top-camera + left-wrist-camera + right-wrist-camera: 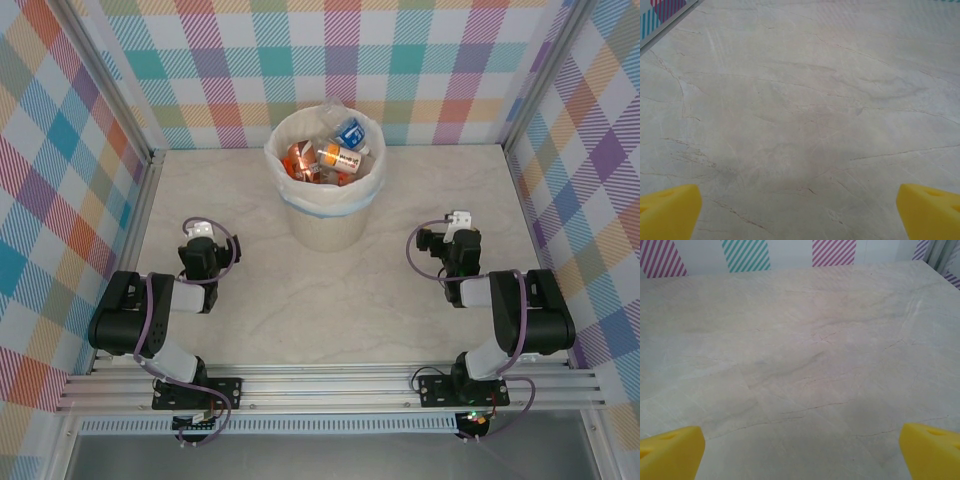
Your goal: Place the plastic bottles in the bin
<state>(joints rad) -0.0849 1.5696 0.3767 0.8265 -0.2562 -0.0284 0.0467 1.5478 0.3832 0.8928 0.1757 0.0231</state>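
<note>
Nearest, the left tool (pixel 201 232) and the right tool (pixel 458 222) hang low over the marbled counter (pixel 330 300), each spread wide and pinching nothing. Beyond them, at the far middle of the counter, stands the bin (pixel 325 225). The plastic bottles (pixel 333 155) lie heaped inside it, close up under the rim, so the task looks finished. The hazard from here, I judge, is a stray sweep of either arm against the bin's wall. That could tip the bin or jolt one of the topmost bottles over the rim and back onto the counter.
</note>
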